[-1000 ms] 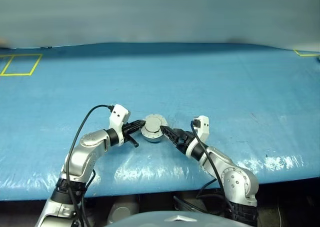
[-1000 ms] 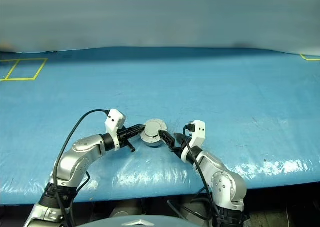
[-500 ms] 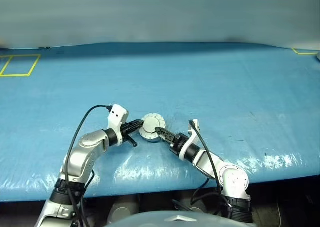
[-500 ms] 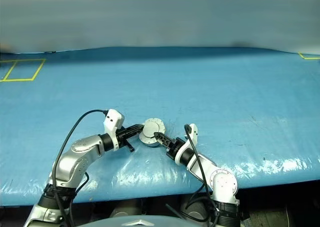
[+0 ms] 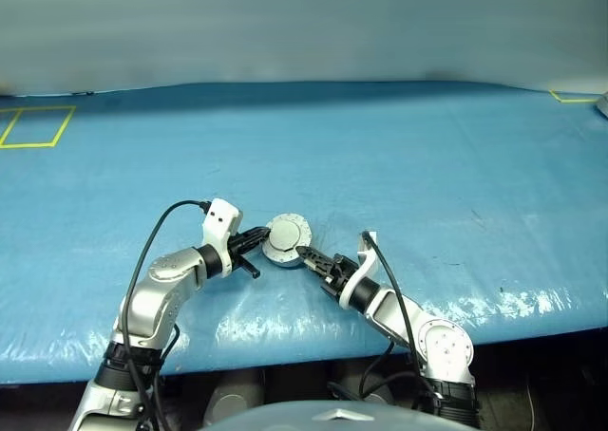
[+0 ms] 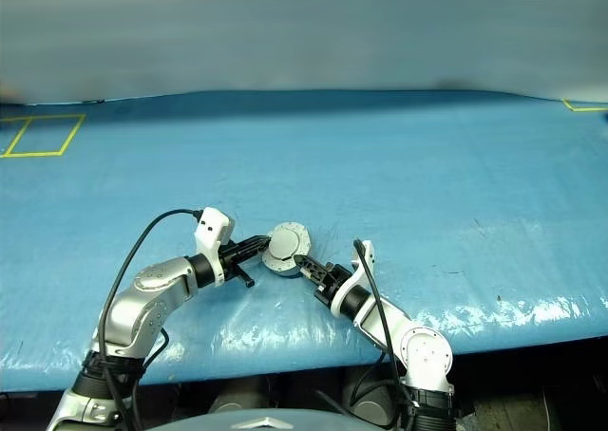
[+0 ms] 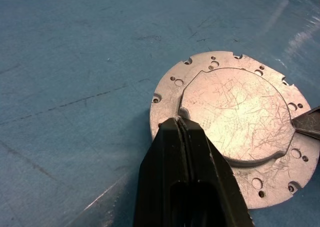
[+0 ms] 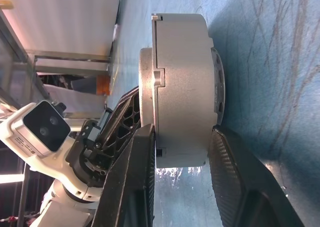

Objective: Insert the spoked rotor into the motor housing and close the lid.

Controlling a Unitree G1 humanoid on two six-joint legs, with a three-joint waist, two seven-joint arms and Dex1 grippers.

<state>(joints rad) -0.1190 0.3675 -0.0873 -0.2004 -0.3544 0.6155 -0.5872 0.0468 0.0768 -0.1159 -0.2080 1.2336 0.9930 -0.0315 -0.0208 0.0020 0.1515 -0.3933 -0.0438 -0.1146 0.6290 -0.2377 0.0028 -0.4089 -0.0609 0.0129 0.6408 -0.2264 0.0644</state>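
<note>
Housing (image 5: 286,239), lid (image 7: 235,112) already down, sits on the blue table (image 5: 427,156) between both grippers. Left gripper (image 7: 180,129), fingers pressed together, bears on the lid's rim. Right gripper (image 8: 175,152) straddles the housing's side wall and pinches it.

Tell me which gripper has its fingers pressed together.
The left gripper, fingers shut tip to tip at the lid's edge; the right gripper's fingers stand spread either side of the motor housing.
</note>
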